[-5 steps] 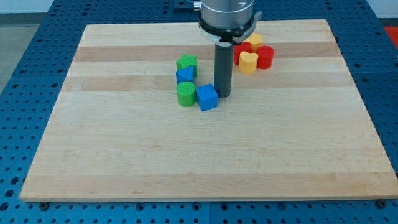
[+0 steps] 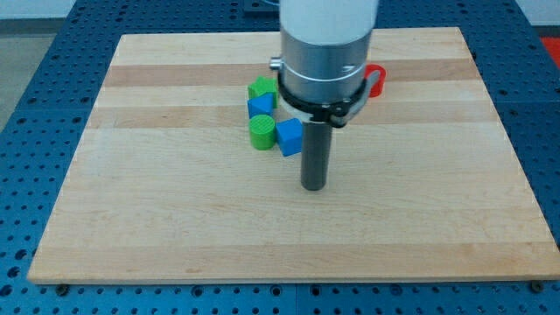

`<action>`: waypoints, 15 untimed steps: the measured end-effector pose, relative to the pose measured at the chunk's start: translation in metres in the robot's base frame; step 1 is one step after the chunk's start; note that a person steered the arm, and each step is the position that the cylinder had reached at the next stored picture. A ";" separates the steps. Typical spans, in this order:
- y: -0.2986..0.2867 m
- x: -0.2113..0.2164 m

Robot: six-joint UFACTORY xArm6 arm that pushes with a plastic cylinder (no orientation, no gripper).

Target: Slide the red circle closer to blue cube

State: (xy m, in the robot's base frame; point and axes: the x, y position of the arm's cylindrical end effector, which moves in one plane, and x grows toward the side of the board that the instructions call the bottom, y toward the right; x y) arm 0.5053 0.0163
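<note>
Camera view, risk entry: tool, a bare rod grasping nothing, my tip (image 2: 313,186) on the bench (image 2: 175,219) below the blue cube (image 2: 290,136), well apart from the red circle (image 2: 376,80) half-hidden behind the arm; a blind approach could nudge the cube or unseen neighbours away.

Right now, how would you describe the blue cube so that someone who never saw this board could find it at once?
Find the wooden board and the dark rod standing near its middle; my tip is at its lower end. Just above and to the view's left of it lies a small cluster of four blocks. The blue cube is the one nearest the rod, touching the round green block; the other blue block sits higher.
</note>
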 end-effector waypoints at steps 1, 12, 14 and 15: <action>-0.028 0.000; -0.090 -0.057; -0.079 -0.067; -0.079 -0.067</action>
State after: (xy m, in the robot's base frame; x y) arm 0.4387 -0.0632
